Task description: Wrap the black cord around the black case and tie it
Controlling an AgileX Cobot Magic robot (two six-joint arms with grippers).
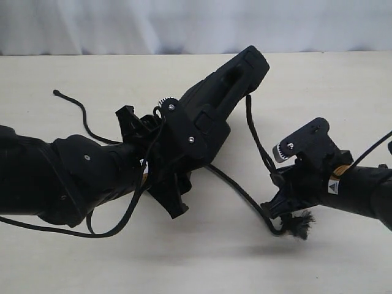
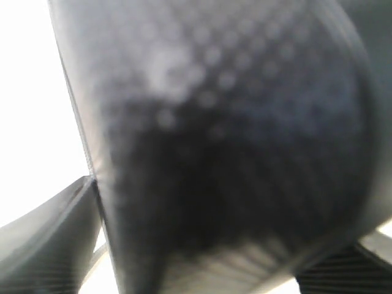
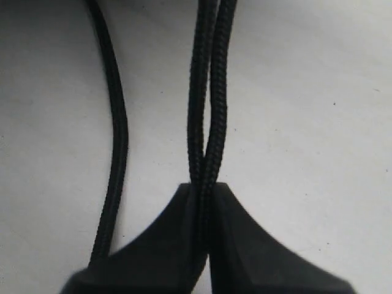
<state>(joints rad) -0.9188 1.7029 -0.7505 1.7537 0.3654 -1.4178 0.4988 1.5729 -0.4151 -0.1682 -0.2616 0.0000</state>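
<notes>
Black case (image 1: 214, 92) is held up off the pale tabletop (image 1: 196, 263), tilted, with its handle slot at the raised end. The left claw (image 1: 185, 131) is clamped on the lower end, and its wrist camera sees mostly the black case's blurred dark face. From the raised end the black cord (image 1: 257, 138) hangs down to the right claw (image 3: 205, 196), whose fingers are pinched tight on two strands side by side. The frayed tassel (image 1: 300, 223) sits below and right of the case. The knotted tip (image 1: 56, 93) lies on the tabletop left of the case.
</notes>
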